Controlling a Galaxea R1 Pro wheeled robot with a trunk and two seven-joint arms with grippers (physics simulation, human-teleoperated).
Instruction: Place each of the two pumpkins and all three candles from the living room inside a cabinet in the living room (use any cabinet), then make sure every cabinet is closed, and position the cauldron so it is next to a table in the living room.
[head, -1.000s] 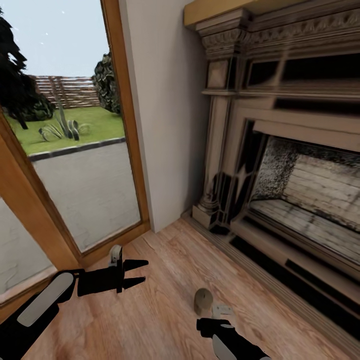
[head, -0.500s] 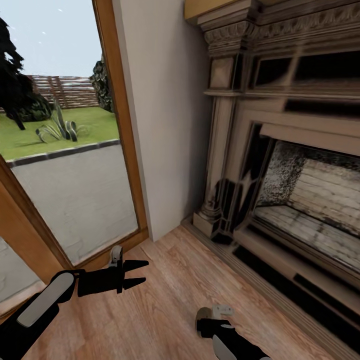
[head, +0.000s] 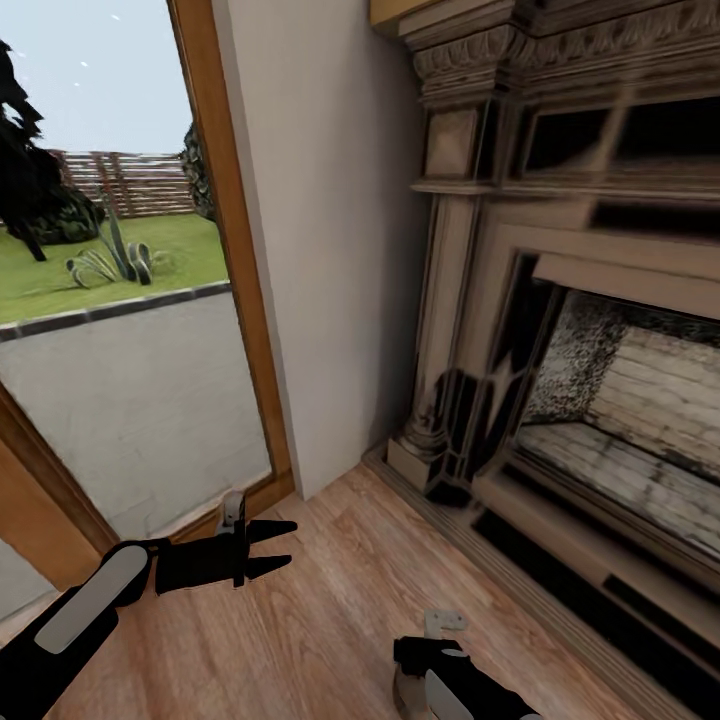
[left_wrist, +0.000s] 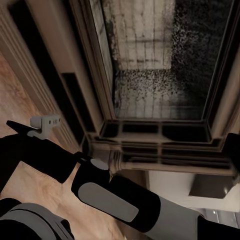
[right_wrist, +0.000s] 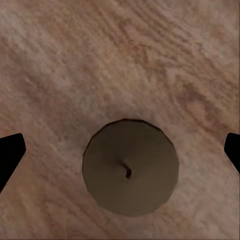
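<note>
Candle (right_wrist: 130, 167) upright on wood floor (head: 330, 600), directly under right gripper (right_wrist: 120, 152); fingers spread wide either side, not touching. Rec. straight descent, centred on wick, close at mid-height. Left gripper (head: 272, 546) parted, empty, near window (head: 120, 300).

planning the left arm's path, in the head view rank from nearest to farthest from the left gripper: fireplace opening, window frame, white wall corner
1. window frame, just behind the left gripper.
2. white wall corner, farther back, toward the middle.
3. fireplace opening, far across on the right.
</note>
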